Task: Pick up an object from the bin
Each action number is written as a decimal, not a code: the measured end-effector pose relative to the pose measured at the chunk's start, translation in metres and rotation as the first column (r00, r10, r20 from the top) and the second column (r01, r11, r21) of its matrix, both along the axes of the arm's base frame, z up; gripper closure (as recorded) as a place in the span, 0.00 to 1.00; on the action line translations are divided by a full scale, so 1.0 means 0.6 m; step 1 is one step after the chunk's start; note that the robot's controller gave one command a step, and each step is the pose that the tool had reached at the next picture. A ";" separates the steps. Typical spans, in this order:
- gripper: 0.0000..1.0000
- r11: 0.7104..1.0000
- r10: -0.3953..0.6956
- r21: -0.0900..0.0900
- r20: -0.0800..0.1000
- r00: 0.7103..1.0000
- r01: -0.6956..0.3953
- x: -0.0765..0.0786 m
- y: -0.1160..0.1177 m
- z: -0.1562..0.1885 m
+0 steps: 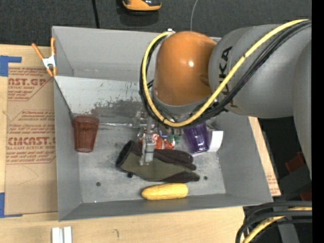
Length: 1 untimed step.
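Gripper (148,157) low in the middle of the grey bin (63,151), directly over the left part of a dark glove (169,170), touching it or just above it; cannot tell which. Open or closed: cannot tell either. Glove flat on the bin floor, olive and black, stretched from left to right, a little nearer than the middle of the bin. Just right of the gripper and at the far edge of the glove, a small red and orange thing (163,143), partly hidden and too small to name. Further right, a purple cup (196,138), with a white piece (216,140) just beside it on its right. On the near side, a yellow corn cob lying left to right, close to the near wall and just apart from the glove. Far off to the left, a reddish-brown cup (85,132) against the left wall, well apart from everything else. Above the gripper, the round orange cover (185,67) on the wrist, a yellow cable (147,70) looped around it, and the grey arm (268,65) leading away to the right.
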<state>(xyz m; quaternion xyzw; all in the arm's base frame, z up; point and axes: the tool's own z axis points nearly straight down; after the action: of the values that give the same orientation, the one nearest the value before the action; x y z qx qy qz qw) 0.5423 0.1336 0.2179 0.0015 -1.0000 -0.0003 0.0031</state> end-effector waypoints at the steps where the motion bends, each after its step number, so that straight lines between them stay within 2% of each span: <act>1: 0.00 1.000 -0.002 0.001 0.008 1.000 0.002 0.003 -0.001 0.008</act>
<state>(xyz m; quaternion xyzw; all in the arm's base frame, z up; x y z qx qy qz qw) 0.5439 0.1328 0.2226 0.0006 -1.0000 -0.0008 -0.0007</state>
